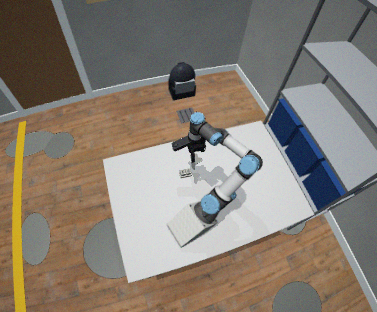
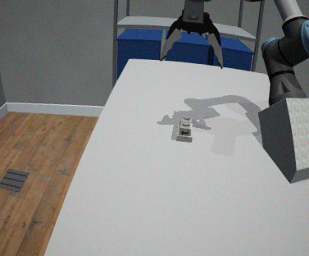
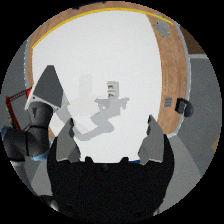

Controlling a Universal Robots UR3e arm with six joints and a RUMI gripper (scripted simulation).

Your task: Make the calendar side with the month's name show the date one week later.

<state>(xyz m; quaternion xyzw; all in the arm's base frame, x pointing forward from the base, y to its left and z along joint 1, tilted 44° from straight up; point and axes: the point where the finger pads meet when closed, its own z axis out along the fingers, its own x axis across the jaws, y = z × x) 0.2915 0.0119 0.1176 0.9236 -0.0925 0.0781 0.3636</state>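
White and broad, the desk point(image 2: 147, 197) is carrying a small pale tray point(image 2: 184, 138) with two cubes point(image 2: 185, 126) sitting side by side in it. The tray is lying in the middle part of the desk, nearer the edge that faces the dark cabinet point(image 1: 182, 80) on the floor than the edge where the arm's base is standing. Dark marks are showing on the cubes' upper faces, but they are too small to read as digits, and the side bearing the month's name cannot be made out.

Above the tray, well apart from it, the tool point(image 2: 192, 43) is hanging with its jaws spread as wide as they go and nothing between them. Its two grey fingertips are pointing down at the desk, and in the wrist view the tray point(image 3: 112, 89) is lying ahead of them, past the arm's shadow.

The arm is reaching over from a wedge-shaped grey base point(image 2: 297, 135) near the desk's opposite edge. Blue bins point(image 2: 139, 47) are sitting in the shelf rack point(image 1: 300, 50) beside the desk's far end.
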